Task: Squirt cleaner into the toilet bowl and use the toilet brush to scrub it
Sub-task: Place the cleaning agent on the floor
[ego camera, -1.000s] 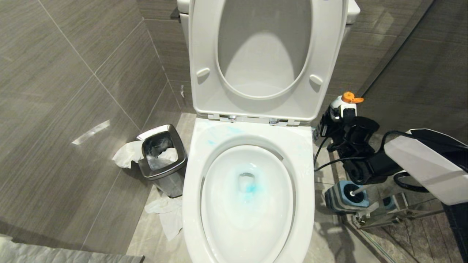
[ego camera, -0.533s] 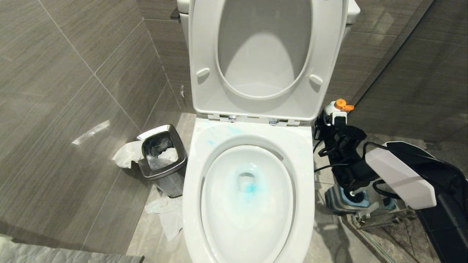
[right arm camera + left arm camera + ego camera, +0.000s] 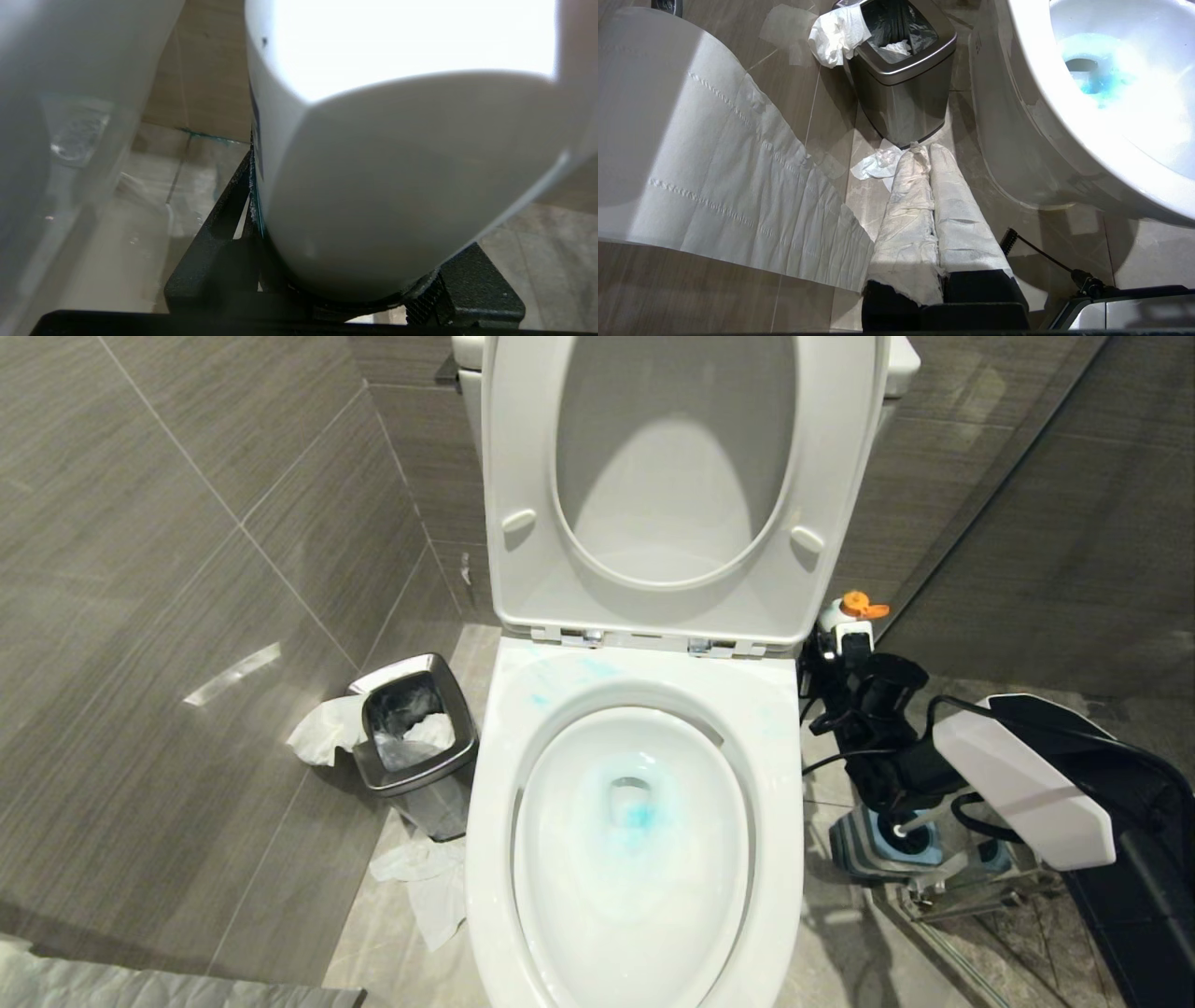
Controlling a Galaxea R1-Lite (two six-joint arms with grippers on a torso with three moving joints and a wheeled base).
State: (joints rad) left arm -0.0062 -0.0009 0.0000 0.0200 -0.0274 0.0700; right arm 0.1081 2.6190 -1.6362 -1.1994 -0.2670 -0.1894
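So the toilet bowl (image 3: 635, 840) sits dead centre, seat and lid both flipped up against the tank, and it eats most of the floor. On the left there's a narrow strip between the bowl's rim and the tiled wall, and the small chrome waste bin (image 3: 415, 742) is parked right in it, just beside the rim, with crumpled tissue (image 3: 322, 728) hanging off its far-left side and more tissue (image 3: 425, 887) on the floor near it. The right side is tighter: a glass panel (image 3: 980, 896) runs along there, and the squat blue-and-grey holder (image 3: 878, 845) stands on the floor near the bowl's right edge, with the toilet brush (image 3: 910, 823) sitting in it, only a short bit of white handle poking out.

The right gripper (image 3: 854, 658) is down in that right-hand gap, past the holder toward the far wall, clamped on a white bottle (image 3: 402, 186) with an orange cap (image 3: 864, 609); its black fingers (image 3: 219, 252) hug the bottle's sides in the wrist view.

The left gripper (image 3: 931, 196) is parked low on the left, paper-wrapped fingers pressed together, nothing in them, pointing at the bin.

Cleaner (image 3: 639, 817) shows as a turquoise pool round the drain, plus faint blue smears on the far-left rim.
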